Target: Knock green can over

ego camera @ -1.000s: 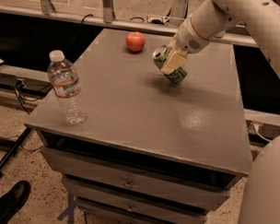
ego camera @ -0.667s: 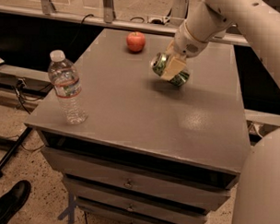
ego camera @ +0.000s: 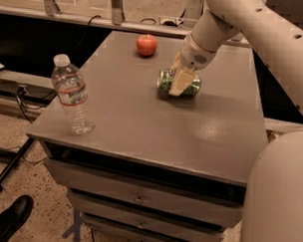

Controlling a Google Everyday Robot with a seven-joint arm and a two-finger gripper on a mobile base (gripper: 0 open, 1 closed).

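Note:
The green can (ego camera: 168, 84) lies on its side on the grey table (ego camera: 141, 122), a little behind the table's middle, its silver end facing left. My gripper (ego camera: 181, 80) reaches down from the upper right and sits over the can's middle. One pale finger (ego camera: 180, 82) lies across the front of the can and touches it. The can's right half is partly hidden behind that finger.
A red apple (ego camera: 146, 44) sits at the back of the table, left of the can. A clear water bottle (ego camera: 72, 95) stands upright near the front left corner. The table has drawers below. A dark shoe (ego camera: 8, 220) shows on the floor at bottom left.
The can was tilted under the gripper a second ago and now lies flat on its side. The gripper has lowered with it.

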